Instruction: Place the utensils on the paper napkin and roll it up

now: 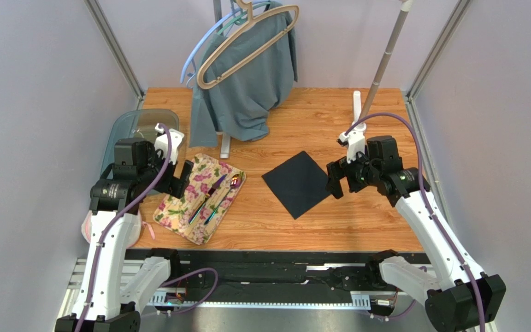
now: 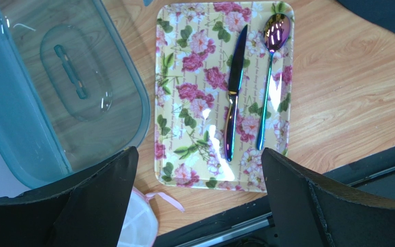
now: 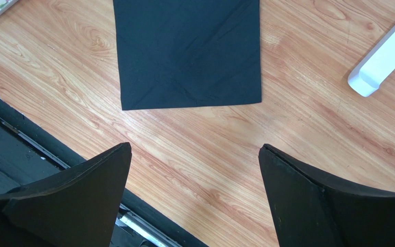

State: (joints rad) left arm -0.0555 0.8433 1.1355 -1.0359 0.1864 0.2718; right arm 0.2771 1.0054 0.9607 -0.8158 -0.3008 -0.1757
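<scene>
Here, both pincers hover empty with fingers spread wide: the left gripper (image 2: 197, 150) well left of the paper napkin (image 1: 297, 183), the right gripper (image 3: 194, 146) just right of it. Left of the napkin, a knife (image 2: 234, 92) and a spoon (image 2: 269, 77) lie side by side on a floral mat (image 2: 184, 67). Beyond the napkin hangs a grey-teal garment (image 1: 254, 97).

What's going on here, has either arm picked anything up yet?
Nothing is picked up yet. The knife and spoon lie side by side on the floral mat, with the left hand open and hovering over them. The black napkin lies flat and bare on the wooden table, apart from the mat, and the right hand hangs open above the table just beside it. The cutlery has not yet gone onto the napkin, and no rolling has begun.
</scene>
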